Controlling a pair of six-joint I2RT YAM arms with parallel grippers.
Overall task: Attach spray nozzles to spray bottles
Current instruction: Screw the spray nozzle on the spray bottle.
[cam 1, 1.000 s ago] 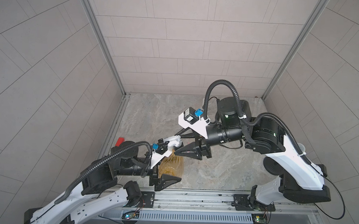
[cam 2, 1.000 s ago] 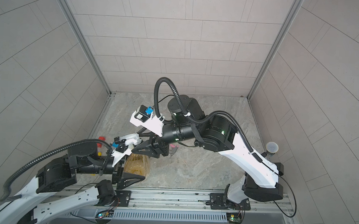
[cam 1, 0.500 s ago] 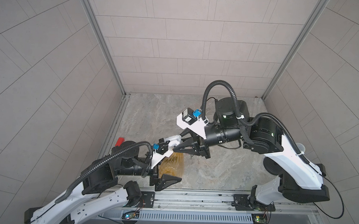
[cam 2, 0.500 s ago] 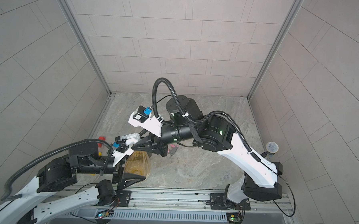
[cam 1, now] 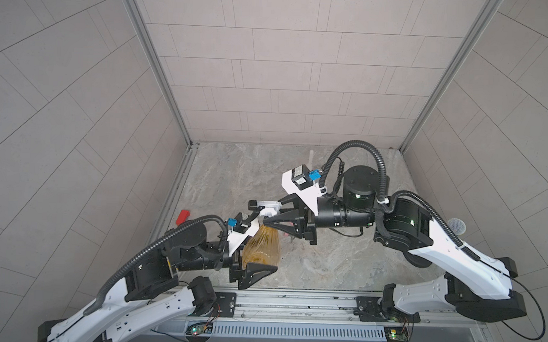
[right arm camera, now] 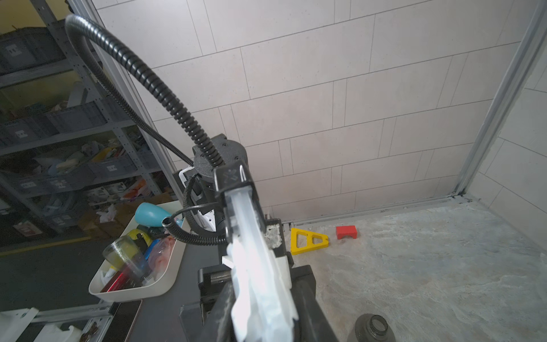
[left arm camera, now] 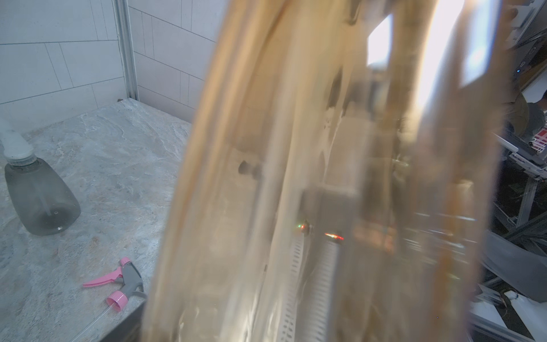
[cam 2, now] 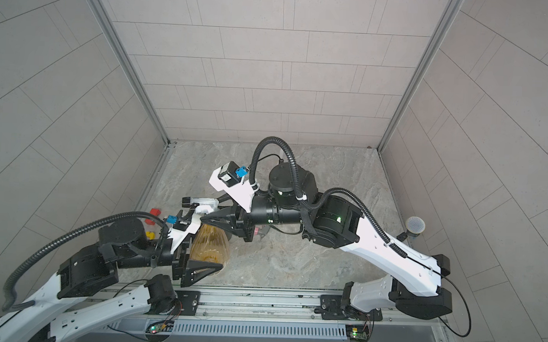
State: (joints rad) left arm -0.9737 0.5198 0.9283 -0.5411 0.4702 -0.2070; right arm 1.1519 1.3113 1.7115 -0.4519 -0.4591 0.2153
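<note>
At the tabletop's [cam 1: 342, 260] 7 o'clock, the left jaws stand wide, clamping the amber bottle [cam 1: 261, 249] between them. Right jaws, narrow, pinch the nozzle [cam 1: 265, 205] at the bottle's 12 o'clock, just beside its neck.

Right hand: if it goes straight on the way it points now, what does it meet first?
Probably the left arm's white camera mount, just past the right hand; depth is unclear.

amber bottle [left arm camera: 325, 177]: fills view, blurred | grey bottle [left arm camera: 41, 201]: upright | pink-and-grey nozzle [left arm camera: 124, 278]: lying flat
</note>
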